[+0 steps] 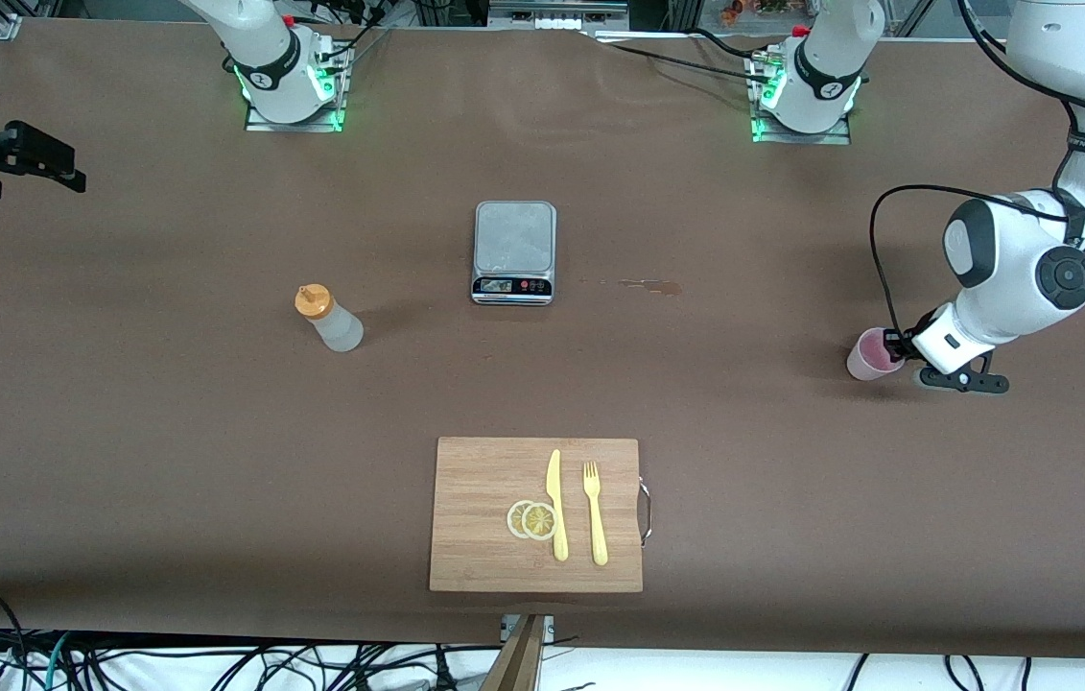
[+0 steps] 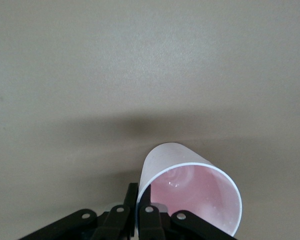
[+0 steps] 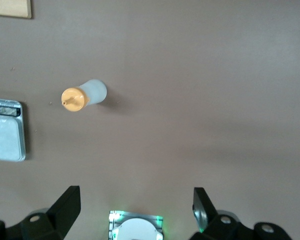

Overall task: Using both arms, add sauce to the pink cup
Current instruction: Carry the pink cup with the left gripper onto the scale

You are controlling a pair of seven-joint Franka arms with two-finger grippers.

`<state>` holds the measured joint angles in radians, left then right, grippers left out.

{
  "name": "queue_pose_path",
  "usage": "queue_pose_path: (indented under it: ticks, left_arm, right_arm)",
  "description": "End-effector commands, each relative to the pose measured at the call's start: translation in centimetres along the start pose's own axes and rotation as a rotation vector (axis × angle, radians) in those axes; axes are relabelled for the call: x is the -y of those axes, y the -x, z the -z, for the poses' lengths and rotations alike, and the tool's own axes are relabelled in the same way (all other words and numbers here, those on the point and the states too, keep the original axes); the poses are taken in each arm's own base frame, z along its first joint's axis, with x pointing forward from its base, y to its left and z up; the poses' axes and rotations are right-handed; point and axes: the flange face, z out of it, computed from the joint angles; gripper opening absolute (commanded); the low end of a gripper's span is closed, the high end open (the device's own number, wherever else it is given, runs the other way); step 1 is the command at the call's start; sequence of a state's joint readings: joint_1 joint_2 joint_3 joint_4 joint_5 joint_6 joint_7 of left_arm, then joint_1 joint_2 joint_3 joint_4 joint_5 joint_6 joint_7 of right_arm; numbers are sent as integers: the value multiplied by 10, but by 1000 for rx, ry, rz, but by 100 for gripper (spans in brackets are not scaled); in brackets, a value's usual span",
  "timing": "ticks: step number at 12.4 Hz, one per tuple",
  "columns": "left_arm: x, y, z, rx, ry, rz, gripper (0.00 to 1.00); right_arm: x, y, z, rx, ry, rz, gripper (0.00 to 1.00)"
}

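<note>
Gripping the cup, with the bottle unclaimed

The step in hand looks like the first pickup: the left pincer (image 1: 899, 353) is down at the desk (image 1: 120, 432) toward the left arm's end, closed on the rim wall of the pink cup (image 1: 872, 354), one finger inside and one outside as the left wrist view shows it. The cup stands on the desk, well apart from everything else. Its pale pink inside (image 2: 192, 192) appears empty, with no sauce in it that I can make out.

The sauce (image 1: 329, 320) stands upright toward the right arm's end of the desk, beside the scale (image 1: 514, 251) but well apart from it, and a little nearer the front camera. No pincer touches it. Its whitish body gives no clear sign of how full it is.

The right pincer (image 3: 135, 205) hangs high near the right arm's end, fingers spread wide, holding nothing, the bottle well off from it.

Next, I judge, the right arm must come down over the bottle and grip its body, while the left brings the cup toward the middle.
</note>
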<state>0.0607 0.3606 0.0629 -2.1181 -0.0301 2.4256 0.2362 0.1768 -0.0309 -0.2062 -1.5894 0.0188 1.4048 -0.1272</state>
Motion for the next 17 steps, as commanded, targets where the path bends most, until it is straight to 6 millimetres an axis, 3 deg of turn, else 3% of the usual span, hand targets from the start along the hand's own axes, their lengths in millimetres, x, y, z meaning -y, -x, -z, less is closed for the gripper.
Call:
queue_pose_path:
  ticks: [1, 4, 8, 10, 12, 14, 17]
  left_arm:
    - [-33, -19, 28, -8, 37, 13, 0]
    - [-114, -33, 47, -10, 60, 71, 0]
    - [-279, -21, 55, -8, 79, 150, 0]
    - [-352, 1, 56, 5, 96, 172, 0]
    - [-419, 26, 57, 26, 136, 170, 0]
    - [-470, 56, 54, 59, 157, 204, 0]
    - [-525, 94, 48, 76, 154, 212, 0]
  right_arm:
    - [7, 0, -5, 48, -43, 77, 100]
    - [17, -2, -10, 56, -66, 280, 100]
    - [50, 1, -29, 109, -142, 595, 100]
    - [48, -7, -37, 96, -165, 700, 100]
    - [34, -26, -51, 40, -226, 768, 100]
    - [16, -53, -77, -46, -355, 849, 100]
    - [3, -86, -126, -123, -491, 955, 100]
